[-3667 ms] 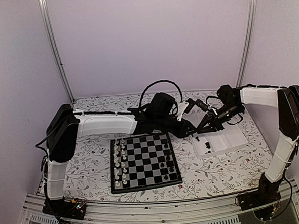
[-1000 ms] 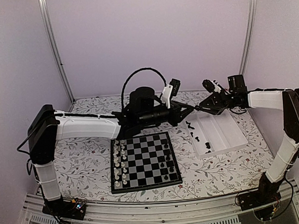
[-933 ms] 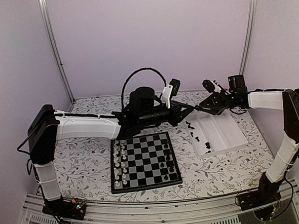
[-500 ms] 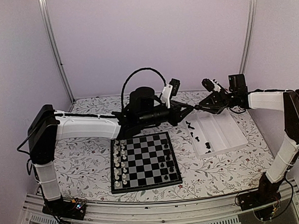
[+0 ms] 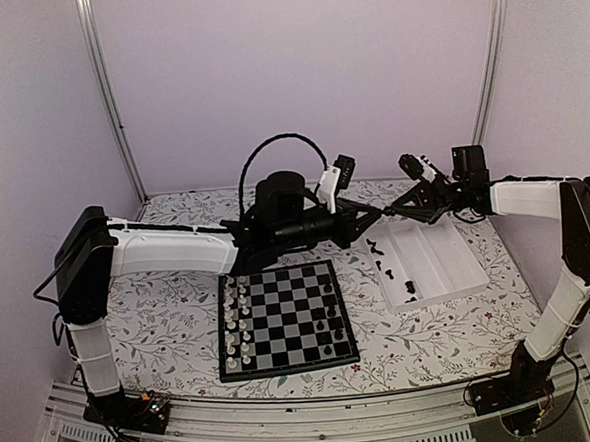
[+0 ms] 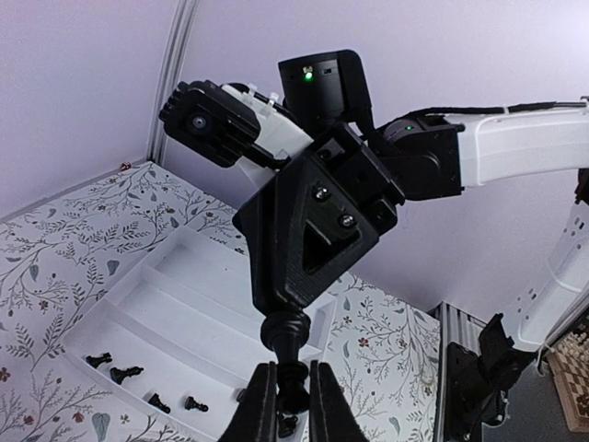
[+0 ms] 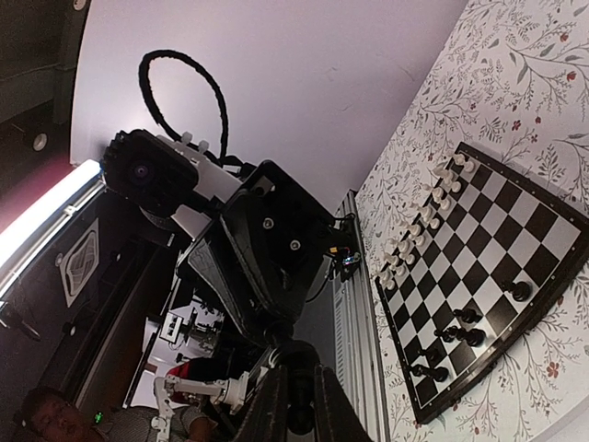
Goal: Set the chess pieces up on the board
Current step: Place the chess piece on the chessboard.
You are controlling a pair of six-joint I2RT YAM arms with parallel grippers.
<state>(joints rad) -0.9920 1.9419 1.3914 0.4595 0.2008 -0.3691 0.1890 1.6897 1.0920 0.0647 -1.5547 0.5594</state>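
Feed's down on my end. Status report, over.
Left gripper, right gripper both shut on one black chess piece, airborne near white tray. Board: white pieces set, few black pieces. Nothing blocking.

Over the desk (image 5: pixel 171 319), the left tool (image 5: pixel 372 213) and right tool (image 5: pixel 394 209) meet tip to tip above the far end of the white tray (image 5: pixel 458 271), beyond the board (image 5: pixel 281 327).

Left arm (image 5: pixel 177 250) & right arm (image 5: pixel 524 195): white plastic shells, black joints. Thin black cable loop (image 5: pixel 280 137) on left wrist. Right gripper (image 6: pixel 281 311): black triangular plates w/ screws.
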